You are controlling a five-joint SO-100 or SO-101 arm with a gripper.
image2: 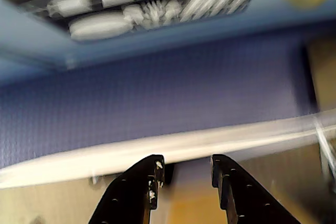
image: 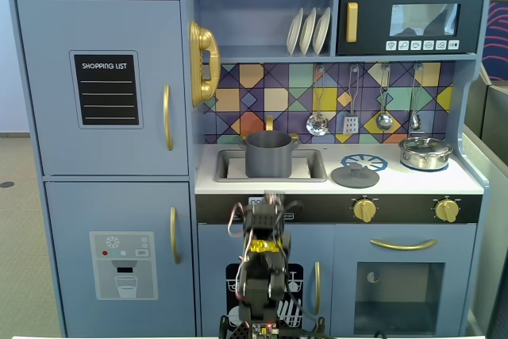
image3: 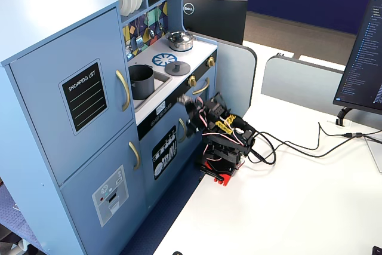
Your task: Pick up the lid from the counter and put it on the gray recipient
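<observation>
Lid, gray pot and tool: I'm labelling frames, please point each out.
lid [image: 355,175]: a fixed view, its flat top.
gray pot [image: 268,158]: a fixed view, its side wall.
tool [image2: 185,170]: wrist view, between its fingertips.

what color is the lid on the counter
Matte dark gray, clearest in a fixed view: the lid.

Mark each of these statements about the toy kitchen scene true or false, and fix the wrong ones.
1. The lid lies flat on the counter, right of the sink in a fixed view. True.
2. The gray recipient already has the lid on it. False: its top is open and the lid lies apart from it.
3. The gray recipient stands in the sink. True.
4. The gripper grips the lid. False: its fingers are apart and hold nothing, down in front of the cabinet.
5. The silver pot stands left of the sink. False: it stands at the counter's right end.
</observation>
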